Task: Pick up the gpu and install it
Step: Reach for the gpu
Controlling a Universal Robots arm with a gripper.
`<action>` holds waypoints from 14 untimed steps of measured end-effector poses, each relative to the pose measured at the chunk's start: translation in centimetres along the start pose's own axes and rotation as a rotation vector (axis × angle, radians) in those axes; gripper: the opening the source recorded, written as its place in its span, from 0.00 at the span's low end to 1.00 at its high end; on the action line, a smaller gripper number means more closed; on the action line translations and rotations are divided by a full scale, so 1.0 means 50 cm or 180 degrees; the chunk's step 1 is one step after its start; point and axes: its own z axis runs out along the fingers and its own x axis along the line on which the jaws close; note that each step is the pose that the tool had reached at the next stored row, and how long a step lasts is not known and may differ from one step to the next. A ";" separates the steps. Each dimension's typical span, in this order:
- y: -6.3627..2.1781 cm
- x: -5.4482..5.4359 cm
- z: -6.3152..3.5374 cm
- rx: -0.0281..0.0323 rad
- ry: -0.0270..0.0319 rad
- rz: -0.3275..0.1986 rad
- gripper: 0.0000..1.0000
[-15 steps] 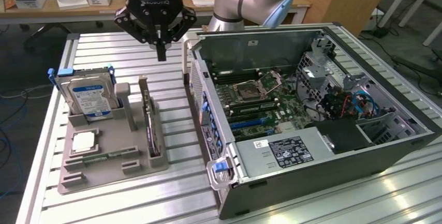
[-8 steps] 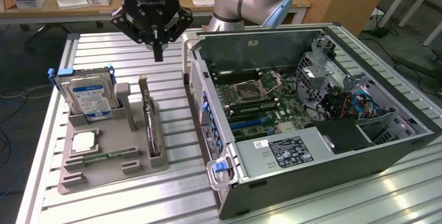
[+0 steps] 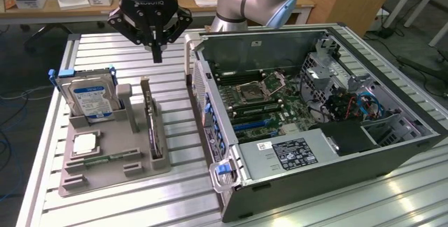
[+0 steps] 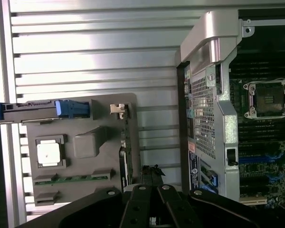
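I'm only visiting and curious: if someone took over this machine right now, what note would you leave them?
Gripper: shut, empty, hovering above the table near the grey holder, touching nothing.
Graphics card: on edge in the holder, beside the hard drive.
Computer case: open, on the exterior view's right of the holder.
Done: nothing visible.
Left: the card is not yet picked up or fitted.
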 end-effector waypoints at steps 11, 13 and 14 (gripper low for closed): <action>-0.004 0.025 0.000 0.0000 0.0000 0.0000 0.10; -0.004 0.030 0.000 0.0000 0.0000 0.0000 0.10; -0.005 0.032 0.000 0.0000 0.0000 0.0000 0.10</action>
